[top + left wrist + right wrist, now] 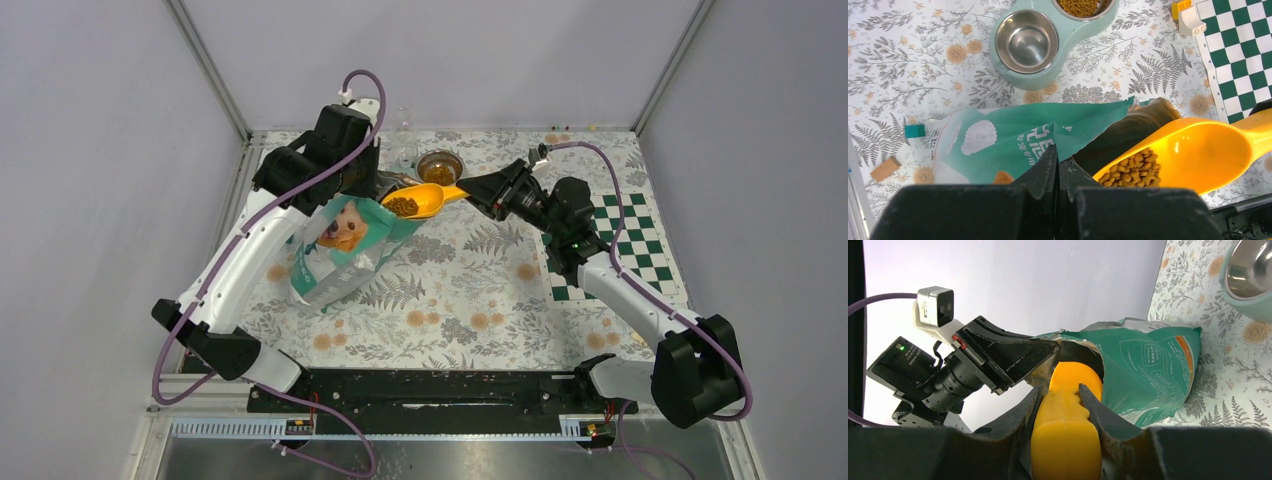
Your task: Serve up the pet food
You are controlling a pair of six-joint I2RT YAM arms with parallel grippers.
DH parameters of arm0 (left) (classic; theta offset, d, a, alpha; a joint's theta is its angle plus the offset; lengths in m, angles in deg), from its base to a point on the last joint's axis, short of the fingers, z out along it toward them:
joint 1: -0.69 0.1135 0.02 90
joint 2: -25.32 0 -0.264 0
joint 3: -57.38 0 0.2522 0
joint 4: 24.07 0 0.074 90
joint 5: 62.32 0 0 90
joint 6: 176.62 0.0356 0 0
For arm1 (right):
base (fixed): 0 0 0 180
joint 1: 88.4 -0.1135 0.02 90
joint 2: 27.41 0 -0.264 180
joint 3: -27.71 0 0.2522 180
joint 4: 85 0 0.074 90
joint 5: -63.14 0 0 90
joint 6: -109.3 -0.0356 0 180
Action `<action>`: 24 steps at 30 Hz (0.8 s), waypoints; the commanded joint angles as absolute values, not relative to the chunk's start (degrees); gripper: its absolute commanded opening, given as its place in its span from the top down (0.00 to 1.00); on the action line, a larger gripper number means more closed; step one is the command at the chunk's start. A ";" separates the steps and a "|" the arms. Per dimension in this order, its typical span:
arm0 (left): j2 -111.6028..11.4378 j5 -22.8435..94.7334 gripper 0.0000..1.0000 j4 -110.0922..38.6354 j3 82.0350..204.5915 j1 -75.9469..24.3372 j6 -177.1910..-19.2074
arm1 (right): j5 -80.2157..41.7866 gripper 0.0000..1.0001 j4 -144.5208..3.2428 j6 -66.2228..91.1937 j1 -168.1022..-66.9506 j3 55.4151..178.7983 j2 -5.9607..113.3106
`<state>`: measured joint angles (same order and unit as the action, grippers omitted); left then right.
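Note:
My left gripper (383,186) is shut on the top edge of the teal-and-white bag (340,250) and holds its mouth open; in the left wrist view the closed jaws (1058,157) pinch the bag's rim (1048,130). My right gripper (478,190) is shut on the handle of the orange scoop (425,199). The scoop (1198,150) hangs at the bag's mouth with a heap of brown pet food (1134,169) in it. More pet food (1080,6) lies in one bowl of the teal double feeder (1058,65); the other bowl (1028,42) is empty. The right wrist view shows the fingers clamping the scoop handle (1065,415).
A green-and-white checkered mat (610,240) lies at the right. Small blocks lie on the floral cloth: a teal one (914,131), a wooden one (885,169), yellow and white ones (1188,20). Grey walls enclose the table.

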<state>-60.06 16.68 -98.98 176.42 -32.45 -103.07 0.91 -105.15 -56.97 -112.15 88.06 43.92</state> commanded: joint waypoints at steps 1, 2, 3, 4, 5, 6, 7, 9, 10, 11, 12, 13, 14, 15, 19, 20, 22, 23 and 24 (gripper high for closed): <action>-55.81 12.64 1.00 -93.78 176.34 -32.08 -101.39 | -1.29 1.00 -114.86 -58.63 -111.71 86.74 42.12; -55.52 12.34 1.00 -93.45 176.08 -32.09 -101.32 | -1.51 1.00 -115.78 -58.92 -111.74 86.33 42.04; -55.14 12.27 1.00 -93.16 175.53 -32.09 -101.16 | -1.87 1.00 -116.35 -59.16 -111.63 86.01 42.03; -54.76 12.21 1.00 -92.87 175.17 -32.09 -101.05 | -2.12 1.00 -116.62 -59.30 -111.61 85.92 42.01; -54.43 12.16 1.00 -92.63 174.82 -32.04 -100.99 | -2.48 1.00 -117.25 -59.54 -111.60 85.53 41.86; -54.22 12.01 1.00 -92.49 174.58 -32.08 -100.95 | -2.89 1.00 -117.66 -59.87 -111.60 85.39 41.71; -54.10 11.63 1.00 -92.50 174.47 -32.07 -100.90 | -3.05 1.00 -117.49 -59.94 -111.58 85.52 41.58; -53.94 10.94 1.00 -92.53 174.21 -32.04 -100.95 | -3.37 1.00 -116.68 -59.73 -111.52 85.99 41.20; -53.75 10.46 1.00 -92.53 174.28 -32.02 -101.14 | -3.51 1.00 -116.57 -59.72 -111.52 86.13 40.79; -53.65 9.95 1.00 -92.65 174.32 -31.94 -101.38 | -3.72 1.00 -116.39 -59.71 -111.51 86.26 40.41; -53.54 9.43 1.00 -92.79 174.40 -31.79 -101.65 | -3.85 1.00 -115.96 -59.67 -111.45 86.60 40.13; -53.50 9.04 1.00 -92.89 174.53 -31.56 -101.97 | -3.75 1.00 -115.36 -59.64 -111.36 87.11 39.89; -53.31 8.71 1.00 -93.06 174.61 -31.20 -102.38 | -3.75 1.00 -114.95 -59.59 -111.30 87.48 39.57; -53.17 8.48 1.00 -93.23 174.74 -30.82 -102.77 | -3.81 1.00 -114.59 -59.64 -111.26 87.91 39.32; -52.37 8.17 1.00 -93.53 174.59 -28.66 -103.99 | -3.81 1.00 -113.71 -59.80 -110.75 89.61 38.73; -52.11 7.98 1.00 -93.52 174.37 -28.21 -104.09 | -3.89 1.00 -113.62 -60.00 -110.66 90.15 38.76; -51.75 8.00 1.00 -93.61 173.89 -27.01 -104.38 | -4.06 1.00 -113.91 -60.88 -110.40 91.23 39.21; -51.57 7.94 1.00 -93.70 173.57 -26.36 -104.68 | -4.13 1.00 -114.27 -61.28 -110.28 92.01 39.50; -51.38 8.07 1.00 -93.72 173.28 -25.52 -105.03 | -4.14 1.00 -114.33 -61.52 -110.10 92.67 39.91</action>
